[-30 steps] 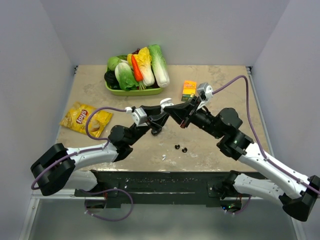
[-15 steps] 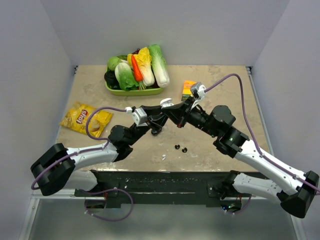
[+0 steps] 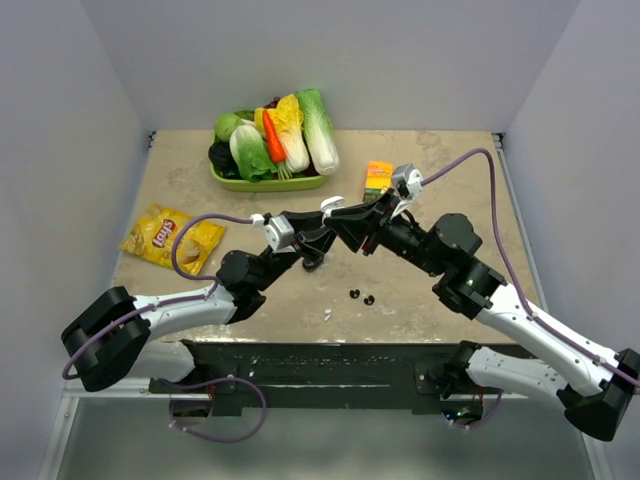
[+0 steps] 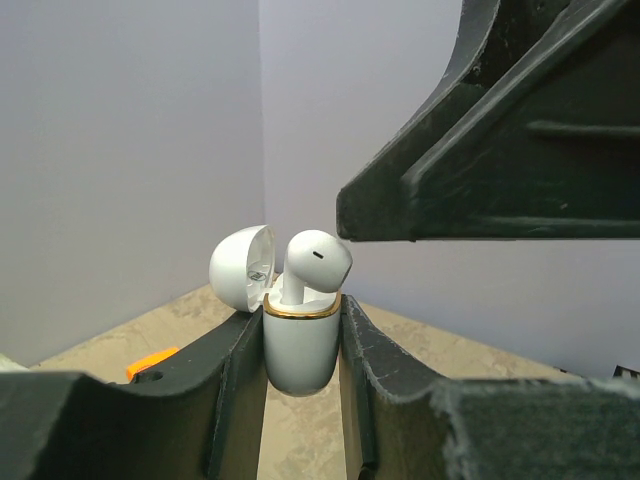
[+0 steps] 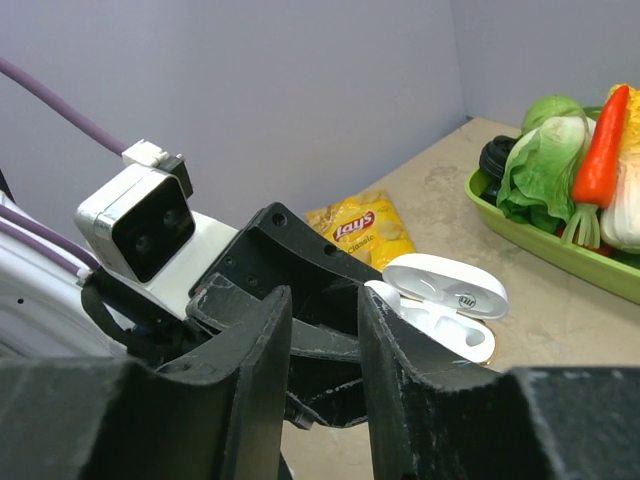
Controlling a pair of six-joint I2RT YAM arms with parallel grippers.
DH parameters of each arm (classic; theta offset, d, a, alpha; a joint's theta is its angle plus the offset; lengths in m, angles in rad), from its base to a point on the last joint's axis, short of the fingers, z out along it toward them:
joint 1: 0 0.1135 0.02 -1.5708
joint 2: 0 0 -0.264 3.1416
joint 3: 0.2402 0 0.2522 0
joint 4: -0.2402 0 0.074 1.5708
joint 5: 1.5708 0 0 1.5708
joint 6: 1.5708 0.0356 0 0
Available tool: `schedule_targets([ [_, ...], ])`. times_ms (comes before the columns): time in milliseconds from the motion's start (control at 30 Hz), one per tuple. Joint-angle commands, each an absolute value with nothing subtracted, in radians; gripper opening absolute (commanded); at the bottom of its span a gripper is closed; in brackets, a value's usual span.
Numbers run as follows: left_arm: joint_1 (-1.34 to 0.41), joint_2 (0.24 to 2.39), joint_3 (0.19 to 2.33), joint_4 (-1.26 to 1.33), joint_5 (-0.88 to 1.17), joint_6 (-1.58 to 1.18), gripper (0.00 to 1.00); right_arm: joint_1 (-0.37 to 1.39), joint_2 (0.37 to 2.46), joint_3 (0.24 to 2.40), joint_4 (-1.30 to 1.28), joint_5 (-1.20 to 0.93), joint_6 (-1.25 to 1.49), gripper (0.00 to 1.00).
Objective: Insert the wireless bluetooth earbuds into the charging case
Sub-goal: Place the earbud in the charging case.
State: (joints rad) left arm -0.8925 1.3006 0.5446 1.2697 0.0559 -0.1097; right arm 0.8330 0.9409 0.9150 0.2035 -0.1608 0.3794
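Grip on the open charging case point(image 4: 300, 360) belongs to the left hand point(image 4: 298, 325), held above the counter point(image 3: 420, 300) with a white earbud point(image 4: 316, 258) standing stem-down in it, while the right hand point(image 5: 324, 300) hovers beside it, fingers parted and empty (two black earbuds point(image 3: 353, 293) lie on the counter).

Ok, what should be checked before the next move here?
1. Case clamped in left gripper: ok, upright between the fingers.
2. Lid open: ok.
3. White earbud seated in case: cannot tell; its head stands above the rim.
4. Right gripper free: ok, jaws apart, nothing between them.
5. Other earbuds loaded: not ok; two black pieces and a white one lie on the table.
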Motion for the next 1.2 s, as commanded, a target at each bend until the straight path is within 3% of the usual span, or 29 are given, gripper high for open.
schedule_targets([
  [0, -0.894, 1.279, 0.549, 1.830, 0.064, -0.087, 0.00, 0.833, 0.910, 0.963, 0.233, -0.157, 0.384, 0.37],
  [167, -0.894, 1.276, 0.545, 1.835, 0.067, -0.091, 0.00, 0.833, 0.896, 0.968, 0.197, -0.103, 0.370, 0.34],
  [267, -0.894, 1.272, 0.541, 1.835, 0.067, -0.092, 0.00, 0.833, 0.900, 0.974, 0.172, -0.092, 0.368, 0.20],
  [300, -0.894, 1.270, 0.540, 1.833, 0.067, -0.092, 0.00, 0.833, 0.903, 0.974, 0.170, -0.097, 0.368, 0.12],
  [433, -0.894, 1.266, 0.538, 1.833, 0.069, -0.092, 0.00, 0.833, 0.913, 0.966, 0.170, -0.118, 0.373, 0.00],
  [1167, -0.894, 1.253, 0.515, 1.842, 0.075, -0.101, 0.00, 0.833, 0.953, 0.971, 0.170, -0.081, 0.377, 0.00],
])
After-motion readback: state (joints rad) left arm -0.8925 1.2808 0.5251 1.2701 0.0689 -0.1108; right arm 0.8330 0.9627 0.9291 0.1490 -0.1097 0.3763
